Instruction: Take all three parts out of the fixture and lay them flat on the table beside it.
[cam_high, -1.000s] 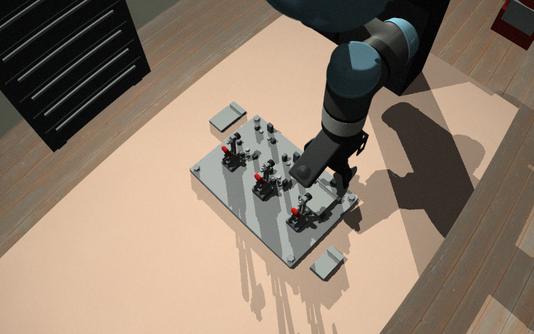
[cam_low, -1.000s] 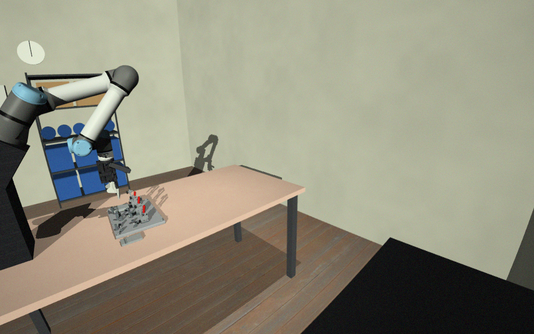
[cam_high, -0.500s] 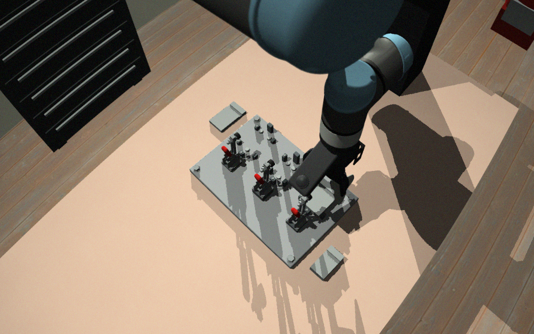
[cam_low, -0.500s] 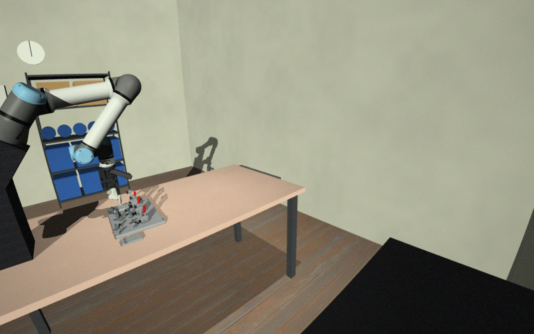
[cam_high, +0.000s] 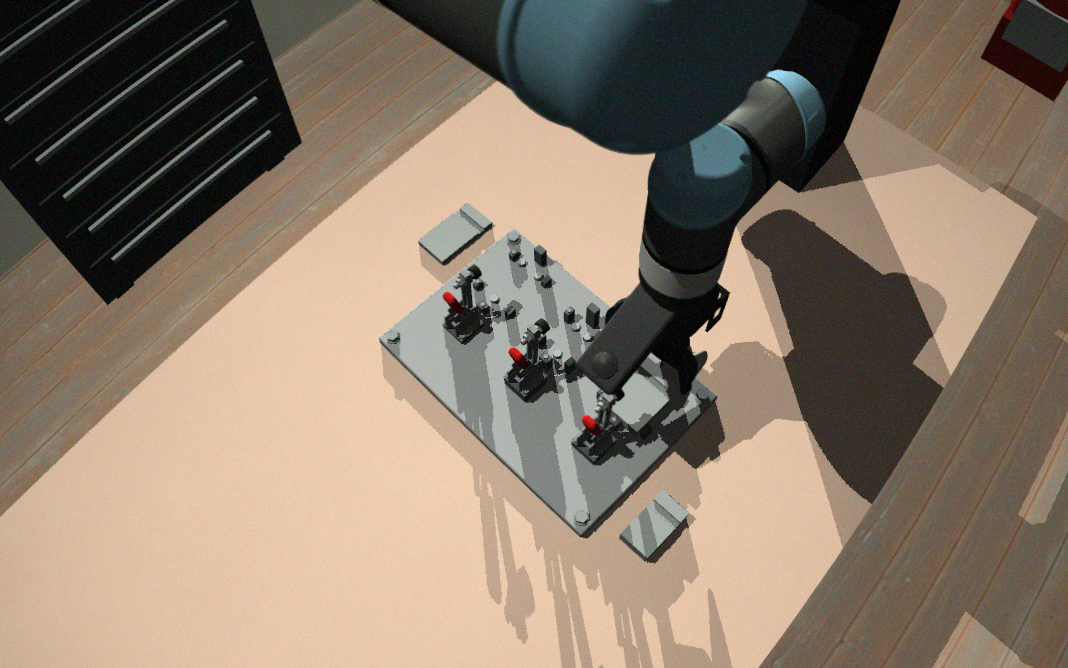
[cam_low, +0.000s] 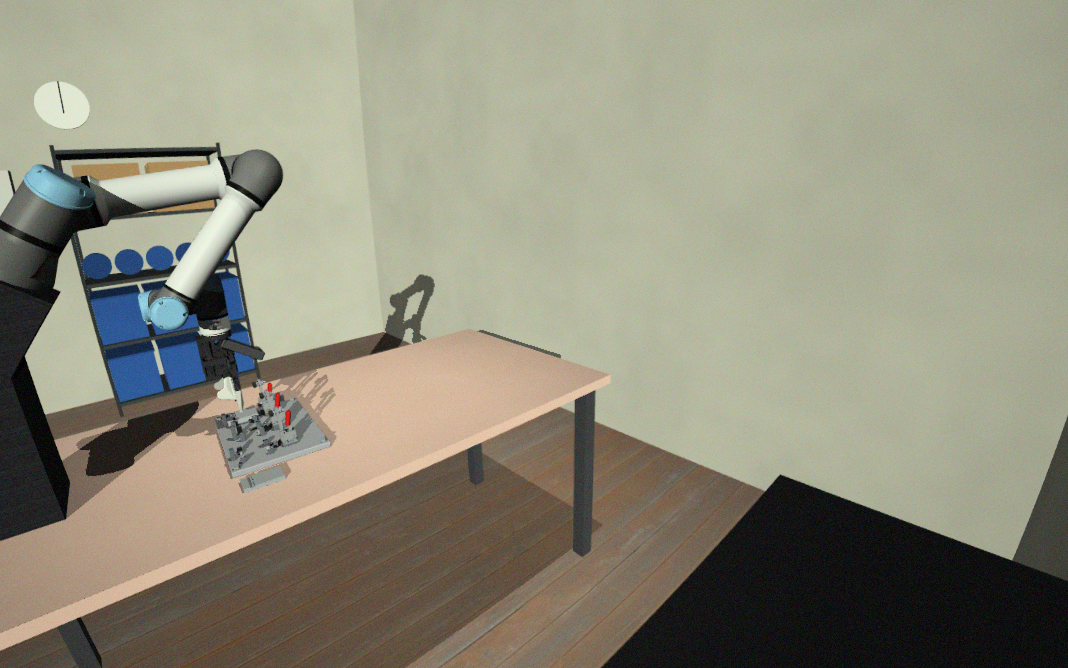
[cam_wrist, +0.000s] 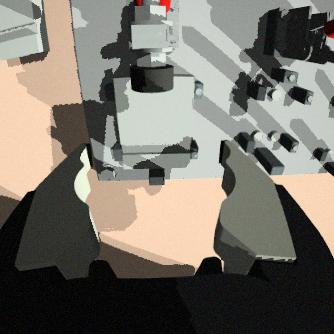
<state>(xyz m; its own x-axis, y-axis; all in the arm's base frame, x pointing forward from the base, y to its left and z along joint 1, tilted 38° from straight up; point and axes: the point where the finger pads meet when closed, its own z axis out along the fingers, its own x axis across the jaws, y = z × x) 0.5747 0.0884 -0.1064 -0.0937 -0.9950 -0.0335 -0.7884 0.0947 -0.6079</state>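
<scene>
One grey part (cam_high: 639, 403) (cam_wrist: 155, 115) sits in the right-hand place of the fixture (cam_high: 429, 338) (cam_low: 307, 449) (cam_wrist: 215, 115). A black clamp pad (cam_wrist: 152, 78) overlaps its inner edge in the wrist view; I cannot tell if they touch. A second part (cam_high: 452, 233) (cam_low: 263, 478) lies flat on the table beyond the fixture's far left side. A third part (cam_high: 652, 529) (cam_wrist: 20, 40) lies flat beside the near right side. My gripper (cam_low: 233, 400) (cam_wrist: 155, 143) is open, its fingers apart above the fixture's edge at the seated part's outer end, nothing between them.
Three toggle clamps with red handles (cam_high: 452, 302) (cam_high: 517, 357) (cam_high: 590, 423) stand on the fixture plate. Small locating pins and blocks surround the other two places. Corner bolts (cam_high: 581, 517) stick up from the plate. A black drawer cabinet (cam_high: 157, 133) stands beyond the table.
</scene>
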